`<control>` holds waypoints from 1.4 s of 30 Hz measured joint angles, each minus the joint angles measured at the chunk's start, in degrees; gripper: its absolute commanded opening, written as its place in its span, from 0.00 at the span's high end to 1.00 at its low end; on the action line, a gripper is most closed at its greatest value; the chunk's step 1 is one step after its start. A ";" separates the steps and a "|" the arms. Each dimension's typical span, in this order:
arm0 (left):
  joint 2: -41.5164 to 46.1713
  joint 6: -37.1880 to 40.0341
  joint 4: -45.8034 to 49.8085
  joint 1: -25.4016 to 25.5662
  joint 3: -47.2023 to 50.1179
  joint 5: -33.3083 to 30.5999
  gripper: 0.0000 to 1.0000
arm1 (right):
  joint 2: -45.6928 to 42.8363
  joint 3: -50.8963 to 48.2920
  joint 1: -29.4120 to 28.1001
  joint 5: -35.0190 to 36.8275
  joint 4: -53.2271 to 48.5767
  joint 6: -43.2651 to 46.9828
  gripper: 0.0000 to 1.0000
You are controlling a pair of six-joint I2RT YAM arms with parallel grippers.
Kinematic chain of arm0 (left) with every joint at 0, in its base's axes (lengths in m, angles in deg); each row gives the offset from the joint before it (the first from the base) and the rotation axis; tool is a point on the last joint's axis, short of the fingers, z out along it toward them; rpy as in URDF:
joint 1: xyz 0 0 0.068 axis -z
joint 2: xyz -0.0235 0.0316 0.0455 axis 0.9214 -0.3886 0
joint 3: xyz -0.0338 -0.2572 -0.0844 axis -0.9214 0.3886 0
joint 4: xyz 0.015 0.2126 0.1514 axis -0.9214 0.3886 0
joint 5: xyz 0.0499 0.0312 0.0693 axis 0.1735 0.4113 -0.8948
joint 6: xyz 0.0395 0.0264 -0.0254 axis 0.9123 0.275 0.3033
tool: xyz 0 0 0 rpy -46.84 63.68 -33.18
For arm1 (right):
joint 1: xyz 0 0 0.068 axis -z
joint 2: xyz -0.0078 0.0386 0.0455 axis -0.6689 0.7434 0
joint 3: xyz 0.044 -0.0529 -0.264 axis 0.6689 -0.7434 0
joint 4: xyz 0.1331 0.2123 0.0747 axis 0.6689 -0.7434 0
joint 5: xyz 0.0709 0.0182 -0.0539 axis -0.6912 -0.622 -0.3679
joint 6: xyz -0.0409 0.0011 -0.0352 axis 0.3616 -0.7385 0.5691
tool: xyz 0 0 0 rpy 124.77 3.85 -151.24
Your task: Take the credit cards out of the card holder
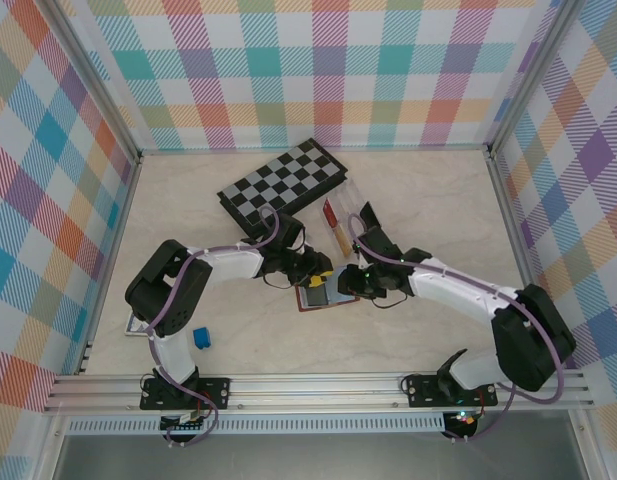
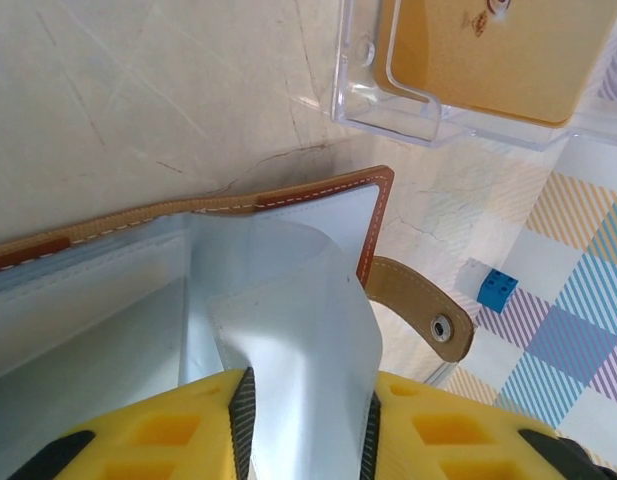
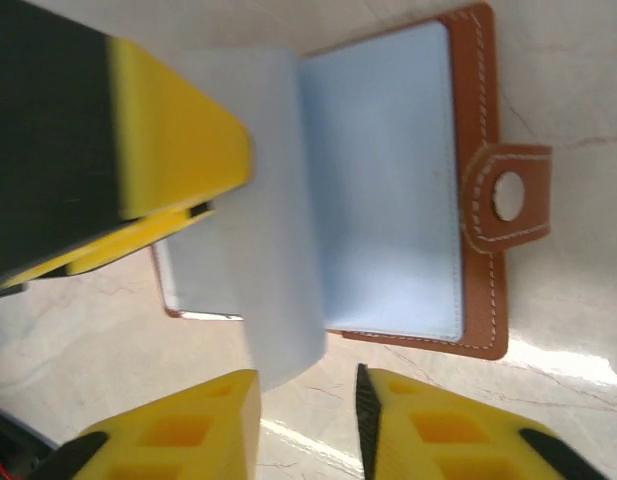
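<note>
Pale marbled tabletop [image 1: 438, 200] runs between plaid walls [image 1: 288, 70], and you have both arms bent in toward its middle. Beyond your grippers, on the far side, the folded chessboard [image 1: 283, 182] lies flat, and a clear plastic box [image 1: 346, 215] sits just past your right gripper [image 3: 308, 385], beside that board. The card holder [image 3: 388, 180] lies open on the table right between your two grippers, almost under them. It is a small book of brown leather with pale stitching along the edge, its inside lined in smooth blue-grey and facing up. Your left gripper [image 2: 308, 385] is closing on one translucent blue-grey plastic leaf [image 3: 268, 200] of the holder, which stands curled up off the lining, so the leaf arches from the spine into those yellow fingers. From your right wrist view, the leaf's free edge hangs just ahead of your right gripper, whose fingers stand apart with nothing between them. On the holder's edge away from your left gripper, the snap tab [image 3: 508, 195] sticks out flat with its round stud hole showing. A small blue cube [image 1: 201, 338] rests well behind your left gripper, near that arm's base.
</note>
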State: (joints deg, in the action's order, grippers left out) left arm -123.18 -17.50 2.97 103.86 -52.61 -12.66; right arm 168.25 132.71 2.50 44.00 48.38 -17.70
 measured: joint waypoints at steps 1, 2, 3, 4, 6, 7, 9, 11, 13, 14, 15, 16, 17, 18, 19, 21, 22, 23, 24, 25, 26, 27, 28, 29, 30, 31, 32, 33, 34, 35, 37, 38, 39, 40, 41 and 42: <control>0.00 0.00 0.00 0.02 -0.09 0.09 0.68 | -0.46 -0.11 0.00 -0.33 0.55 0.46 0.59; 0.00 0.00 0.00 0.04 -0.17 0.15 0.69 | -0.59 -0.13 0.00 -0.61 0.96 0.85 0.58; 0.00 0.00 -0.02 0.07 -0.22 0.20 0.69 | -0.50 -0.15 -0.02 -1.07 1.40 1.38 0.58; 0.00 0.00 0.00 0.11 -0.26 0.20 0.69 | -0.22 -0.15 -0.02 -1.38 1.55 1.57 0.57; 0.00 0.00 0.00 0.22 -0.31 0.22 0.70 | 0.76 -0.13 -0.15 -1.77 1.66 2.23 0.56; 0.00 0.00 0.00 0.26 -0.33 0.24 0.70 | 1.55 -0.04 -0.31 -1.84 1.62 2.51 0.56; 0.00 0.00 0.02 0.28 -0.42 0.39 0.70 | 3.65 0.52 -0.76 -1.79 1.46 3.04 0.56; 0.00 0.00 0.07 0.28 -0.63 0.39 0.70 | 5.64 1.60 -1.36 -1.25 1.09 3.56 0.56; 0.00 0.00 0.24 0.28 -1.03 0.37 0.71 | 7.52 3.28 -2.21 0.17 0.48 4.42 0.57; 0.00 0.00 0.35 0.28 -1.25 0.35 0.71 | 8.20 3.93 -2.56 0.94 0.35 4.59 0.58; 0.00 0.00 0.46 0.28 -1.51 0.35 0.71 | 8.79 4.48 -2.82 1.75 0.17 4.85 0.59; 0.00 0.00 0.63 0.28 -1.70 0.35 0.71 | 9.25 4.96 -3.02 2.51 -0.04 5.01 0.61; 0.02 0.00 0.83 0.28 -2.01 0.33 0.71 | 9.68 5.38 -3.15 3.30 -0.15 5.25 0.63; 0.02 0.02 1.11 0.28 -2.29 0.26 0.71 | 10.14 5.70 -3.28 4.13 -0.20 5.46 0.65; 0.07 0.02 1.86 0.28 -2.71 0.02 0.71 | 10.58 6.03 -3.34 4.92 -0.37 5.66 0.68; 0.42 0.09 3.28 0.26 -3.26 -0.68 0.70 | 11.04 6.25 -3.37 6.45 -0.59 5.57 0.70; 0.83 0.24 4.33 0.26 -3.48 -1.16 0.69 | 11.13 6.25 -3.34 7.34 -0.87 5.38 0.71; 1.25 0.33 5.11 0.24 -3.63 -1.57 0.68 | 11.13 6.23 -3.34 8.04 -1.09 5.31 0.72; 1.92 0.50 6.36 -0.04 -3.67 -2.34 0.67 | 11.13 6.23 -3.34 9.01 -1.36 4.96 0.73; 2.78 0.92 7.85 -0.33 -3.67 -3.08 0.65 | 11.13 6.23 -3.34 9.81 -1.53 4.61 0.73; 3.50 1.27 8.98 -0.55 -3.69 -3.80 0.64 | 11.13 6.23 -3.34 10.56 -1.77 4.26 0.73; 4.57 1.75 10.84 -0.90 -3.69 -4.76 0.63 | 11.13 6.23 -3.34 11.37 -2.05 4.00 0.73; 5.40 2.01 12.22 -1.20 -3.69 -5.55 0.63 | 11.13 6.23 -3.34 12.13 -2.36 3.56 0.73; 6.43 2.47 13.70 -1.64 -3.69 -6.45 0.62 | 11.13 6.23 -3.34 12.70 -2.64 3.32 0.73; 7.28 2.91 14.99 -2.03 -3.65 -7.23 0.62 | 11.13 6.23 -3.34 13.29 -2.95 2.93 0.73; 8.13 3.28 15.98 -2.51 -3.58 -7.82 0.61 | 11.13 6.23 -3.34 13.73 -3.21 2.71 0.73; 8.83 3.69 16.85 -2.86 -3.39 -8.41 0.61 | 11.13 6.23 -3.32 14.10 -3.45 2.43 0.73; 9.20 4.00 17.29 -3.06 -3.13 -8.76 0.61 | 11.13 6.23 -3.32 14.34 -3.61 2.27 0.74; 9.38 4.33 17.66 -3.19 -2.75 -8.85 0.61 | 11.13 6.23 -3.34 14.53 -3.76 2.08 0.74; 9.38 4.42 17.79 -3.26 -2.43 -8.94 0.60 | 11.13 6.23 -3.34 14.62 -3.85 1.86 0.75; 9.35 4.61 18.34 -3.23 -1.42 -8.90 0.61 | 11.13 6.23 -3.32 14.73 -4.07 1.46 0.76; 9.33 4.66 18.62 -3.23 -1.03 -8.90 0.60 | 11.15 6.23 -3.32 14.73 -4.17 1.38 0.77; 9.22 4.81 18.80 -3.23 -0.76 -8.90 0.60 | 11.23 6.23 -3.32 14.73 -4.33 1.20 0.78; 9.09 4.90 18.91 -3.23 -0.66 -8.87 0.60 | 11.37 6.23 -3.32 14.73 -4.42 1.11 0.78; 8.96 5.03 18.86 -3.23 -0.57 -8.81 0.60 | 11.50 6.23 -3.32 14.73 -4.48 1.05 0.78; 8.68 5.20 18.91 -3.23 -0.52 -8.66 0.60 | 11.78 6.23 -3.32 14.73 -4.55 1.01 0.79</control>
State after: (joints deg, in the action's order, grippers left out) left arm -114.50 -12.30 21.88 100.63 -53.13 -21.31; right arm 180.03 138.94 -0.83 58.73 43.84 -16.70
